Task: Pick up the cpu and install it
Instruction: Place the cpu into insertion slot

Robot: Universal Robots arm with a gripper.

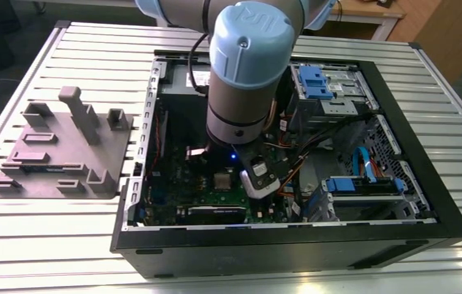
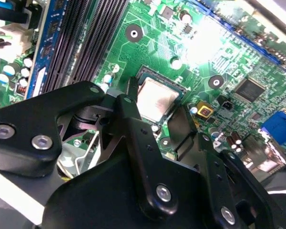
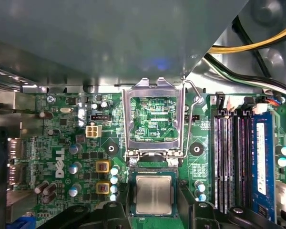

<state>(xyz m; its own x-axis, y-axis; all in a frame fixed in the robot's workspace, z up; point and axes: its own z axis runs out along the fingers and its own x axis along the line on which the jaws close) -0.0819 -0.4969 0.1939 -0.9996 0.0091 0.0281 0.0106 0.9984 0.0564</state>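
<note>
pincer point(image 3: 155, 206) released around the seated cpu point(image 3: 154, 194)

pincer stands released, its black fingers point(image 3: 193, 212) apart on either side of the cpu, which lies flat in its socket on the green motherboard point(image 3: 62, 143) in both wrist views. the socket's metal frame point(image 3: 127, 124) is swung up, open. in the exterior view the arm point(image 1: 243, 79) reaches down into the open computer case point(image 1: 296, 245), at about 8 o'clock of its middle. a grey holder block point(image 1: 59, 153) lies on the worktop point(image 1: 43, 245) at 9 o'clock of the case.
</note>
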